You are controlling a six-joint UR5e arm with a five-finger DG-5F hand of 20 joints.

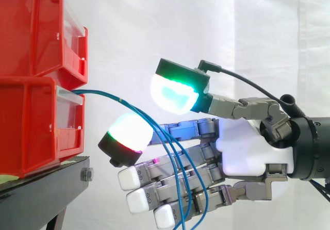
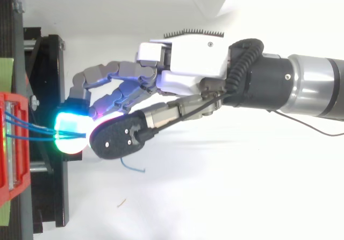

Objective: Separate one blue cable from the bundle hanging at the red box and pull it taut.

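Several thin blue cables (image 1: 100, 92) leave the front of the lower red bin (image 1: 31, 127), arc to the right and hang down in loops across my fingers. My hand (image 1: 252, 147) reaches in from the right, level with that bin, fingers almost straight. The cables pass through the gap between the green-glowing thumb pad (image 1: 175, 93) above and a white-glowing fingertip (image 1: 129, 132) below; the two pads stand apart. From above, the cables (image 2: 32, 135) run from the red bin (image 2: 13, 143) to the glowing fingertip (image 2: 72, 132), and one loose blue cable end (image 2: 131, 167) shows below my hand (image 2: 188, 62).
A second red bin (image 1: 36, 34) sits on top of the lower one. Both rest on the black stand (image 1: 46, 189), whose edge lies just left of my fingertips. White curtain hangs behind, and a white surface (image 2: 215, 197) lies under the arm.
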